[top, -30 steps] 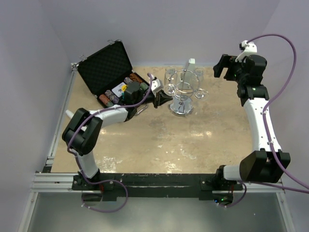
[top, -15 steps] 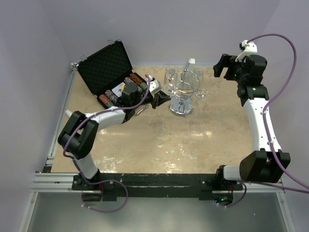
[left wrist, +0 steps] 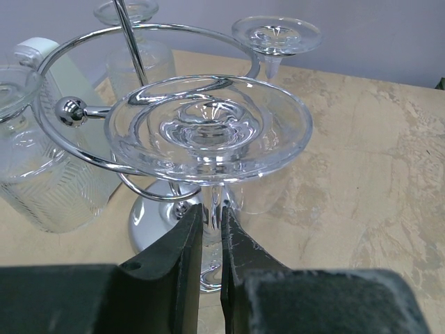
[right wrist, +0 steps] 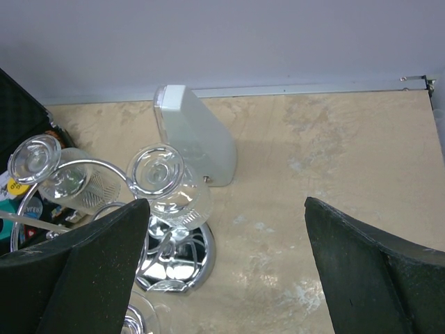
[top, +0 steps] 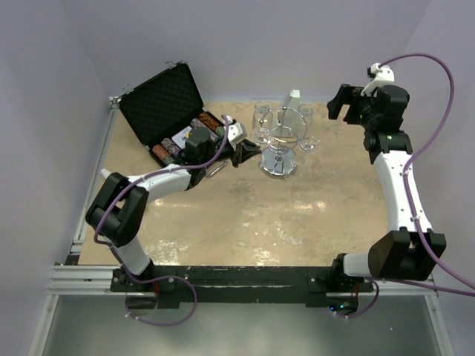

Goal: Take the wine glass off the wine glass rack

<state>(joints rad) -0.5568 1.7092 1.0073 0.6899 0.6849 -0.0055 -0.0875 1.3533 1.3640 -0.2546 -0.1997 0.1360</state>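
Note:
The wine glass rack (top: pixel 280 141) is a chrome wire stand with a round mirrored base, at the back middle of the table. Several wine glasses hang upside down in its loops. In the left wrist view the nearest wine glass (left wrist: pixel 208 129) hangs foot-up in a wire loop of the rack (left wrist: pixel 71 111). My left gripper (left wrist: pixel 212 209) is shut on its stem just below the foot. It sits at the rack's left side in the top view (top: pixel 249 152). My right gripper (top: pixel 347 104) is open and empty, raised at the back right; its view (right wrist: pixel 226 202) looks down on the rack (right wrist: pixel 177 261).
An open black case (top: pixel 163 100) holding poker chips stands at the back left, close behind my left arm. A white box-like object (top: pixel 293 100) stands just behind the rack, also in the right wrist view (right wrist: pixel 195 136). Other hanging glasses (right wrist: pixel 156 170) crowd the rack.
My left arm has shifted slightly to the front and to the left, with its gripper staying at the rack's left side. The right arm has not moved.

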